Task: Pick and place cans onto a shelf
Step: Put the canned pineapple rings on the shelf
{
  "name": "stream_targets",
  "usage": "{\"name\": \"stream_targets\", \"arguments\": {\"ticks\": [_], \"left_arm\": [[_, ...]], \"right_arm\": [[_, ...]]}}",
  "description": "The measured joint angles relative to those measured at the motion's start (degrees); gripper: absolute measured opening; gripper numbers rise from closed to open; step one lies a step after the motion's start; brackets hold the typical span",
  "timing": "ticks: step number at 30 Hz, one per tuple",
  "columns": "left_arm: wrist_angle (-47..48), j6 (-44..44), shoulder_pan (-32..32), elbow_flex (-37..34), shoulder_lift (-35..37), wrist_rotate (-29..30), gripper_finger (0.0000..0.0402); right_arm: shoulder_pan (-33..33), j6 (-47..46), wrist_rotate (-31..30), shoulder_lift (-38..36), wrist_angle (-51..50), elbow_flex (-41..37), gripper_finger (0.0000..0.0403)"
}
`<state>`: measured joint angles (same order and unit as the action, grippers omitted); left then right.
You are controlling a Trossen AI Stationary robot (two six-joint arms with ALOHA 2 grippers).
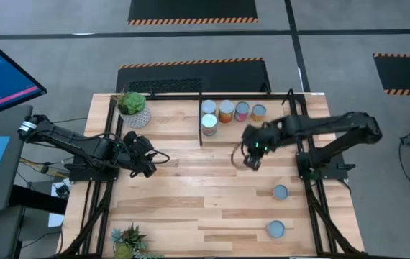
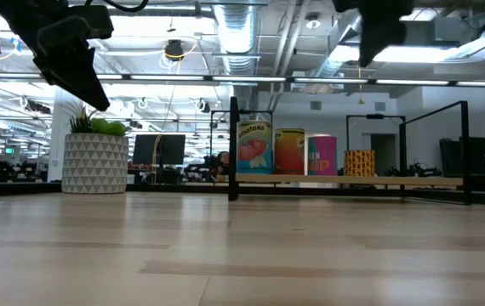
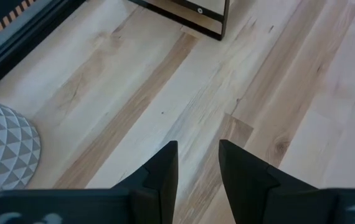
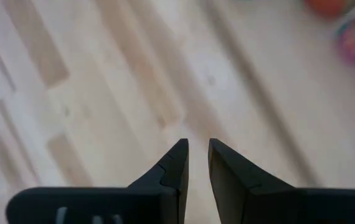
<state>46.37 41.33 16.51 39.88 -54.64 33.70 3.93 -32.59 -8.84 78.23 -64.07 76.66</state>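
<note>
Five cans stand on the shelf (image 1: 291,108): a row of four (image 1: 226,111) along its far side and one (image 1: 209,124) in front of the row's left end. The low view shows four of them (image 2: 289,151) upright on the wood. Two more cans (image 1: 280,192) (image 1: 275,229) stand on the table near the right edge. My right gripper (image 1: 252,162) hangs partly open and empty above bare table in front of the shelf. My left gripper (image 1: 151,162) hovers over the table's left part, a narrow gap between its fingers, empty.
A potted plant in a white patterned pot (image 1: 131,108) stands at the far left, beside the shelf's black upright rod (image 2: 233,149). A second plant (image 1: 127,241) is at the near left corner. Bare wood lies between the two grippers.
</note>
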Motion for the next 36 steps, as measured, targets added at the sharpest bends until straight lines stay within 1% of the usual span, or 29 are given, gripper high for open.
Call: {"name": "stream_targets", "arguments": {"ticks": [3,7,9,12,15,19,21,23,27,30,33,36], "left_arm": [[0.0,0.1,0.0,0.0,0.0,0.0,0.0105],[-0.3,0.0,0.0,0.0,0.0,-1.1,0.0105],[-0.6,-0.4,0.0,0.0,0.0,-2.0,0.0105],[-0.6,-0.6,0.0,0.0,0.0,-2.3,0.0105],[-0.7,-0.6,0.0,0.0,0.0,-1.9,0.0105],[-1.0,-0.4,0.0,0.0,0.0,-1.9,0.0105],[-1.0,0.0,0.0,0.0,0.0,-1.9,0.0105],[-1.0,0.2,0.0,0.0,0.0,-1.9,0.0105],[-0.9,0.1,0.0,0.0,0.0,-1.9,0.0105],[-0.9,0.1,0.0,0.0,0.0,-1.9,0.0105],[-0.9,0.1,0.0,0.0,0.0,-1.9,0.0105],[-0.9,0.1,0.0,0.0,0.0,-1.8,0.0105]], "right_arm": [[5.7,-8.4,0.7,2.2,-2.9,0.0,0.0086],[13.5,-19.5,5.6,3.7,-9.7,0.0,0.0086],[17.8,-25.4,5.9,3.7,-12.7,0.0,0.0086],[23.5,-34.8,5.7,3.7,-14.6,0.0,0.0086],[28.5,-43.8,1.5,3.5,-15.2,0.0,0.0086],[33.5,-56.5,-7.9,3.6,-15.0,-1.4,0.0086],[35.3,-63.1,-9.0,3.6,-14.8,-2.9,0.0086],[36.7,-68.6,-8.4,3.6,-15.1,-4.4,0.0086],[37.7,-82.3,-6.1,3.6,-15.7,-8.4,0.0086],[37.8,-89.8,-3.4,3.6,-15.1,-11.7,0.0086],[37.9,-91.9,-1.8,3.6,-11.8,-14.7,0.0086],[37.9,-89.4,-1.7,3.7,-6.0,-17.2,0.0086]]}}
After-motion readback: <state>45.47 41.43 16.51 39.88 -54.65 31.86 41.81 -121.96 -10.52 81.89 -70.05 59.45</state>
